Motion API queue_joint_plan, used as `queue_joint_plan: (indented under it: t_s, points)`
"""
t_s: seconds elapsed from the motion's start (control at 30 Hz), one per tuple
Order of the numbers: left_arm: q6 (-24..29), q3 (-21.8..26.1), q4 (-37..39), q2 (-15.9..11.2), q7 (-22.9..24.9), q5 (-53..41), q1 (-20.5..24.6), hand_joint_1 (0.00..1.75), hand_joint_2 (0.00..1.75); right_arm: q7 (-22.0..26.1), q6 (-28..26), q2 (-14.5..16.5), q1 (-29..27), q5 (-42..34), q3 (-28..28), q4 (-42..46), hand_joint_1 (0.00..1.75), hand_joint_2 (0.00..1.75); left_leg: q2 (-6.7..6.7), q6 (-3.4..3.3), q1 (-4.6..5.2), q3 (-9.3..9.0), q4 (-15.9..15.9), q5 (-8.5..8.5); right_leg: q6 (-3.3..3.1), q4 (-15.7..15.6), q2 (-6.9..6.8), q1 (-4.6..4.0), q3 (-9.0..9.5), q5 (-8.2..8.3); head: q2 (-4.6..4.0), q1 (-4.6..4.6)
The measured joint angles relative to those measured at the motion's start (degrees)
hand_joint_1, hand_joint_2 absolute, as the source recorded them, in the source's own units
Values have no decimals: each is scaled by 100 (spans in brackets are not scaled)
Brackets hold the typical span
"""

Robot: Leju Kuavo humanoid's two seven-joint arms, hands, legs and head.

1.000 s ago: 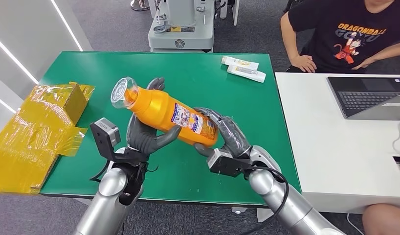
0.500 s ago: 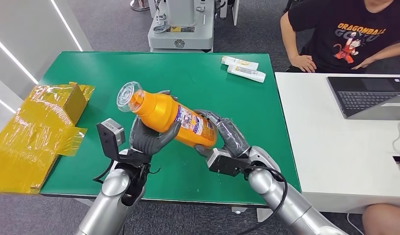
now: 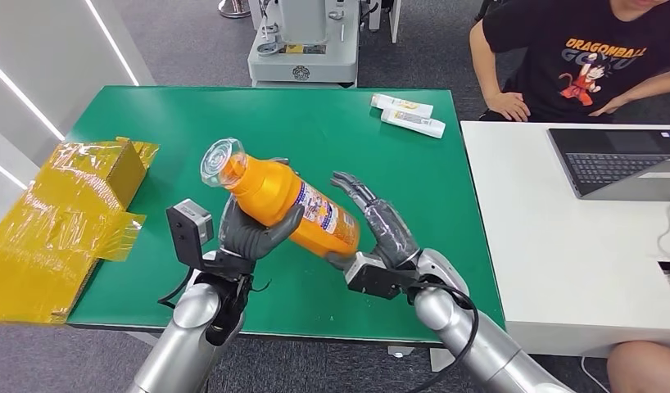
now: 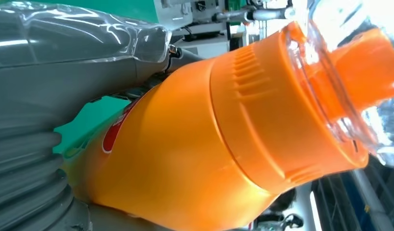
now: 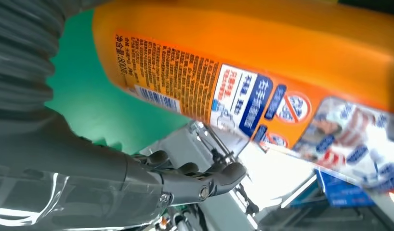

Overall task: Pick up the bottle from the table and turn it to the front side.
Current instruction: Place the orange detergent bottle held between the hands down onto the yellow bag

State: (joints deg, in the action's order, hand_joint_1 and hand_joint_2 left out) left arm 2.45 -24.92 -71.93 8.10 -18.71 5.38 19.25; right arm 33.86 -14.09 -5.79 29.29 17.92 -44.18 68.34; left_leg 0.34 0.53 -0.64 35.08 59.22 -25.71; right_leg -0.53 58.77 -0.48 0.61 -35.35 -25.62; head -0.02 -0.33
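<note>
An orange bottle (image 3: 270, 192) with a clear cap (image 3: 221, 160) hangs tilted above the green table (image 3: 192, 123), cap up and to the left, printed label (image 3: 328, 217) facing the right hand. My left hand (image 3: 250, 229) grips it round the upper body; the left wrist view shows the bottle (image 4: 185, 159) pressed against the grey thumb (image 4: 65, 62). My right hand (image 3: 385, 229) stands beside the bottle's base with fingers spread and lifted off it. The right wrist view shows the label side of the bottle (image 5: 262, 62), with a gap between it and the dark fingers (image 5: 185, 185).
A yellow wrapped box (image 3: 61, 213) lies at the table's left edge. Two white tubes (image 3: 409, 115) rest at the far right corner. A white table with a laptop (image 3: 626, 164) stands to the right, with a person (image 3: 594, 57) seated behind it.
The bottle has tipped more upright and shifted a little to the right in the left hand. The right hand's fingers have opened away from the bottle's lower end.
</note>
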Motion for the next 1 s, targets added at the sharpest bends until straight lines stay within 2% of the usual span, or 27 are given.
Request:
queue_joint_plan:
  t_s: [0.23, 0.43, 0.57, 0.7, 1.0]
  points:
    - [151, 1, 0, -32, -7, -58, -14, 175, 175, -373, -766, -41, -330, 135, 119, 754, 0, 175, 0, 0, 0, 1, 0, 0, 0, 0, 0, 0, -1, -1, 0, 0]
    - [336, 4, 0, -101, -8, -225, -17, 175, 175, -449, -996, -125, -635, 167, 278, 1454, 0, 175, 0, 0, 0, 1, -1, 0, -1, 0, -1, 0, -1, -1, 0, 0]
    - [834, 57, -83, -193, 36, -865, -25, 175, 175, -461, -1101, -168, -924, 216, 384, 1840, 0, 175, 0, 0, -1, 2, -1, 0, -1, 0, -1, 0, 0, -1, 0, 1]
    - [1132, 336, -366, -490, 304, -1834, 1, 175, 175, -435, -1209, -190, -1361, 367, 507, 2166, 0, 175, 1, 1, -3, 1, -5, 0, -4, 0, 0, -2, -2, -3, 0, 0]
    - [1076, 1118, -479, -1287, 602, -3345, 550, 175, 175, -331, -1241, -192, -1995, 469, 697, 2537, 0, 175, 1, 9, -8, 0, -8, 5, -13, 1, 0, -10, -3, -5, 0, 1]
